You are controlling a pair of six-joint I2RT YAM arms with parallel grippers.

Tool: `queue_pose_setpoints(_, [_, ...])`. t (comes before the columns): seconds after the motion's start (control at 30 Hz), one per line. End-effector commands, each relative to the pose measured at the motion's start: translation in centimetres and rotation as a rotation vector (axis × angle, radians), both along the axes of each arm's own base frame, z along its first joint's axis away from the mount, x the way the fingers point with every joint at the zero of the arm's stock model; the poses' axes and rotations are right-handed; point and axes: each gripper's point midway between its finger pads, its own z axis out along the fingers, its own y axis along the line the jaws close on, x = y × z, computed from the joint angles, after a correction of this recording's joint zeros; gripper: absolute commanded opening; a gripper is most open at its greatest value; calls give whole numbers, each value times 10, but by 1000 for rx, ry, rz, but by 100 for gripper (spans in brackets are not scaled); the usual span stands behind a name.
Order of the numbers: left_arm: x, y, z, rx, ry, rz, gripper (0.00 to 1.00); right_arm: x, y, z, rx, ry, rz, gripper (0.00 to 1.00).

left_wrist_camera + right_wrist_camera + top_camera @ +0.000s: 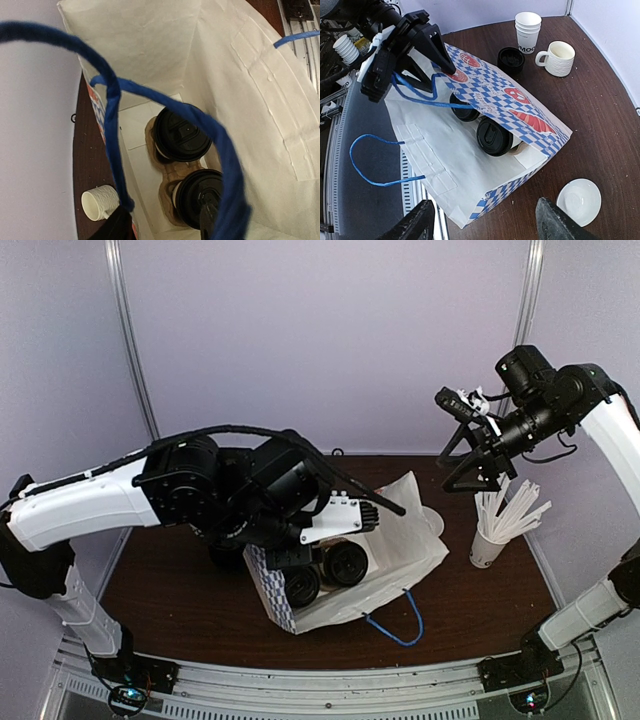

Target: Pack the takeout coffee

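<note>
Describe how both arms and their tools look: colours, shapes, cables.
Both arms: white shell links between bulky black cylindrical joints. The left arm carries a black cable along its top; the right arm has thin black wires at its wrist. The left tool and right tool each have two black angular fingers.

takeout coffees (492, 136) in bag (445, 165), mug (559, 57) beside bag

Black letters "MOC", partly cut off, stand on the stacked paper cups (527, 36).
</note>
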Motion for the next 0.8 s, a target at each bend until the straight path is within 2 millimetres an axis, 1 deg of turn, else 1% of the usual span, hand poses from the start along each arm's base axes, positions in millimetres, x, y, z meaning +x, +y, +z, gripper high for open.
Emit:
queue_pose_setpoints(0.0, [32,11,20,-65,-70,108,51,6,-2,-3,-8,-6,-21,73])
queue_pose_setpoints(0.07, [44,17,14,-50,-65,146,52,10,-2,-5,-12,-2,-38,73])
queue_pose_setpoints(0.2, [59,24,4,-42,-50,202,53,17,-4,-7,-24,-15,-80,73])
queue_pose_setpoints(0.3, [77,32,2,-69,-46,250,54,26,-7,-10,-38,-23,-121,72])
queue_pose_setpoints(0.4, [96,39,-2,-117,-37,287,54,29,-8,-12,-39,-20,-133,72])
queue_pose_setpoints(0.5, [105,42,-1,-134,-48,308,55,30,-8,-11,-36,-20,-139,72])
queue_pose_setpoints(0.6, [113,48,5,-133,-89,347,62,32,-11,-12,-45,-31,-156,72])
queue_pose_setpoints(0.67, [120,53,14,-149,-130,380,68,37,-13,-14,-54,-35,-175,72])
queue_pose_setpoints(0.77, [129,62,30,-184,-175,418,80,41,-14,-18,-56,-27,-185,72])
